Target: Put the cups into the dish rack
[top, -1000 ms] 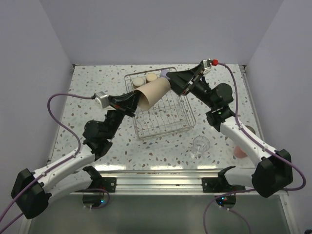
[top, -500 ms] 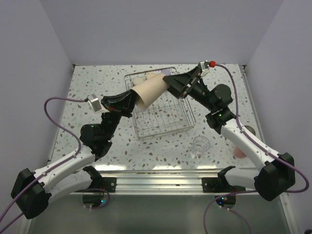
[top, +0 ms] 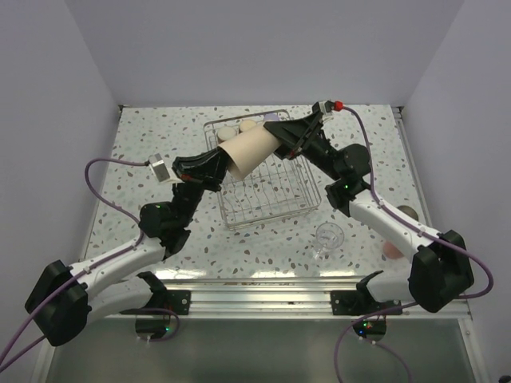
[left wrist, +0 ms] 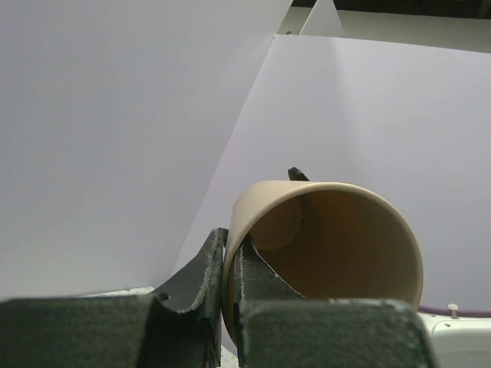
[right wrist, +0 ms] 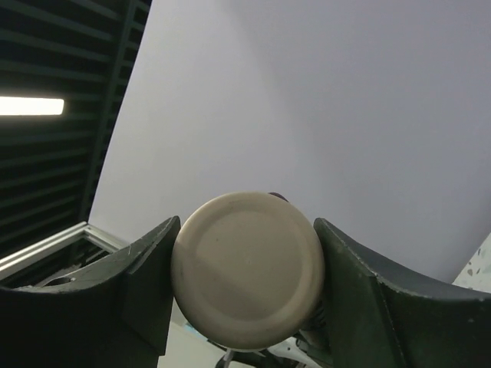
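A beige tumbler hangs on its side above the dish rack, a silver wire basket. My left gripper is shut on its rim, one finger inside the mouth and one outside, as the left wrist view shows on the tumbler. My right gripper grips the other end. In the right wrist view its two fingers press against both sides of the round base. Two upturned cups with tan bases stand in the rack's far left corner.
A clear glass cup stands on the speckled table in front of the rack. A salmon-pink cup lies under my right forearm, near the table's right edge. White walls enclose the table on three sides.
The right gripper's fingers have closed in onto the tumbler's base. The tumbler and the left gripper have moved only slightly above the rack.
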{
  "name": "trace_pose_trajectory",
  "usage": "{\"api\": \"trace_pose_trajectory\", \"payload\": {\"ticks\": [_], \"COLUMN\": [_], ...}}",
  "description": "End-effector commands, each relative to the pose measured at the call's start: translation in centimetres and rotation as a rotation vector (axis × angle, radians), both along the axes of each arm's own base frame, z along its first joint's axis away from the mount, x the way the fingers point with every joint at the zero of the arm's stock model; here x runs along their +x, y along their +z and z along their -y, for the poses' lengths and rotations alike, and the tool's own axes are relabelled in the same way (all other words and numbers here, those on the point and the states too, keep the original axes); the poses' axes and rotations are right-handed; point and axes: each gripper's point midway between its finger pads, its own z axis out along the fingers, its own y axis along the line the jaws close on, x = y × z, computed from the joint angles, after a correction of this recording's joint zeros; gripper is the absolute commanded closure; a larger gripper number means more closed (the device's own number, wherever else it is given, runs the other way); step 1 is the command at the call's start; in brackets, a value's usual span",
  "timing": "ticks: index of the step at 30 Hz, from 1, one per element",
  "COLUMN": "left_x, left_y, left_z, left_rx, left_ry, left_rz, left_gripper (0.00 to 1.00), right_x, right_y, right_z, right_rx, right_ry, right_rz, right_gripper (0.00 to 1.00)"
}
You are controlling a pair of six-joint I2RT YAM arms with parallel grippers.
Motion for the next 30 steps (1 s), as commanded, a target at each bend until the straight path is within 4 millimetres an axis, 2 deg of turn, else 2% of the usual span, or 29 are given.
{"api": "trace_pose_trajectory", "payload": {"ticks": [1,2,3,5,6,7,15,18,19,21,22,23,25,26,27,28,30], "left_x": [-1.1,-1.1,-1.0,-0.6,-0.4,-0.1,0.9,1.1,1.4,1.5,2.1,2.1,2.3,2.3,2.1,2.4,2.5], "left_y": [2.2,2.1,2.0,1.9,1.8,1.7,0.4,0.0,0.0,0.4,-0.5,-0.6,-1.1,-1.2,-1.1,-1.9,-2.5], "left_z": [-1.3,-1.2,-1.1,-0.7,-0.6,-0.2,1.1,1.2,1.2,1.1,1.1,1.0,0.3,0.1,-0.4,-0.6,-1.4], "left_rx": [-0.088,-0.086,-0.082,-0.071,-0.062,-0.05,0.034,0.059,0.077,0.092,0.121,0.128,0.139,0.144,0.142,0.166,0.192], "left_ry": [-0.006,-0.006,-0.007,-0.011,-0.01,-0.012,-0.026,-0.021,-0.012,0.003,0.02,0.029,0.062,0.072,0.083,0.106,0.143], "left_rz": [0.074,0.072,0.069,0.051,0.044,0.03,-0.052,-0.079,-0.099,-0.111,-0.151,-0.161,-0.187,-0.192,-0.193,-0.219,-0.255], "left_gripper": [1.0,1.0,1.0,1.0,1.0,1.0,0.84,0.63,0.49,0.35,0.24,0.19,0.09,0.07,0.04,0.0,0.0], "right_x": [-2.0,-2.1,-2.1,-2.4,-2.4,-2.3,-1.6,-0.6,-0.2,0.4,0.7,0.8,1.6,1.8,2.2,2.6,3.3], "right_y": [4.7,4.8,4.9,5.1,5.0,4.8,3.6,3.1,3.1,3.0,2.9,3.3,2.7,3.2,2.5,2.4,2.1], "right_z": [1.1,1.1,1.1,0.9,0.9,0.9,1.3,1.8,2.1,2.3,2.3,2.5,2.7,2.8,2.8,2.9,3.1], "right_rx": [0.084,0.084,0.082,0.079,0.075,0.067,-0.042,-0.095,-0.116,-0.16,-0.174,-0.181,-0.224,-0.231,-0.273,-0.287,-0.327], "right_ry": [-0.004,-0.004,-0.002,0.002,-0.002,-0.01,-0.109,-0.182,-0.215,-0.248,-0.261,-0.276,-0.303,-0.323,-0.339,-0.353,-0.385], "right_rz": [0.115,0.12,0.12,0.128,0.127,0.128,0.111,0.104,0.117,0.12,0.118,0.126,0.124,0.135,0.131,0.132,0.136], "right_gripper": [0.39,0.53,0.6,0.79,0.95,1.0,1.0,1.0,1.0,1.0,1.0,1.0,1.0,1.0,1.0,1.0,1.0]}}
